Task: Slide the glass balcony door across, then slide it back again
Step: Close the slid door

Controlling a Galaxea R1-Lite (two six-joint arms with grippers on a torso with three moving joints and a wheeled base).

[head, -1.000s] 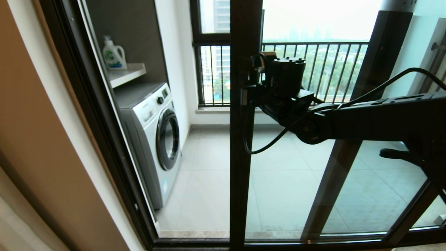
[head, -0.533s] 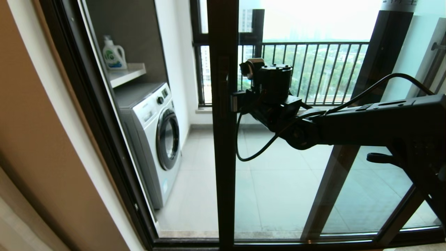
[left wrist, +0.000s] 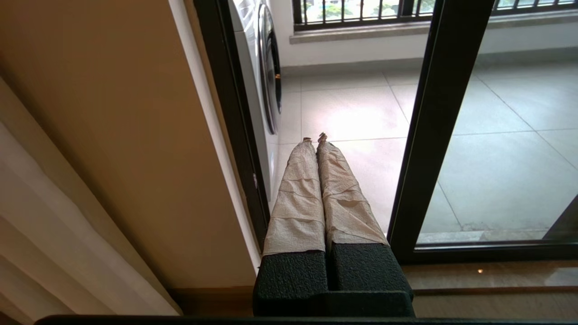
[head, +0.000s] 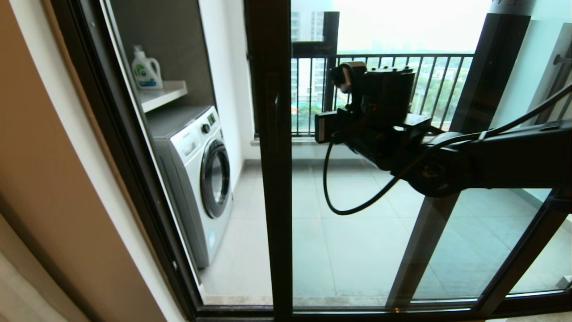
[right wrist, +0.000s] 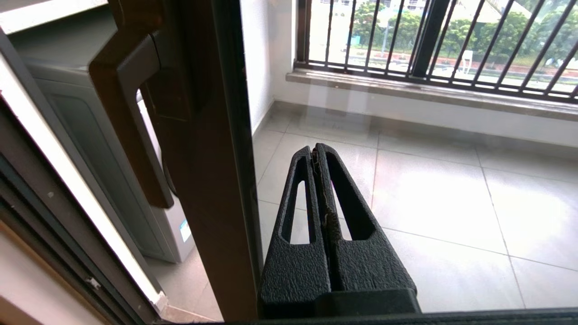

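The glass balcony door's dark upright (head: 273, 188) stands left of centre, and an open gap remains between it and the left door frame (head: 134, 170). Its lever handle (right wrist: 128, 117) shows on the upright (right wrist: 212, 135) in the right wrist view. My right gripper (head: 322, 127) hangs shut in front of the door's glass, just right of the upright and apart from it; its black fingers (right wrist: 314, 149) hold nothing. My left gripper (left wrist: 314, 137), with tape-wrapped fingers, is shut and parked low by the left frame, near the upright's foot (left wrist: 429, 149).
A white washing machine (head: 201, 179) stands on the balcony behind the gap, with a detergent bottle (head: 145, 69) on a shelf above. A second dark-framed panel upright (head: 447, 188) leans at the right. The barred railing (head: 402, 89) closes the far side. A tan wall (head: 49, 179) is at my left.
The door's upright has slid left, narrowing the gap. My right gripper, which was against the upright, has come off it and now sits further right.
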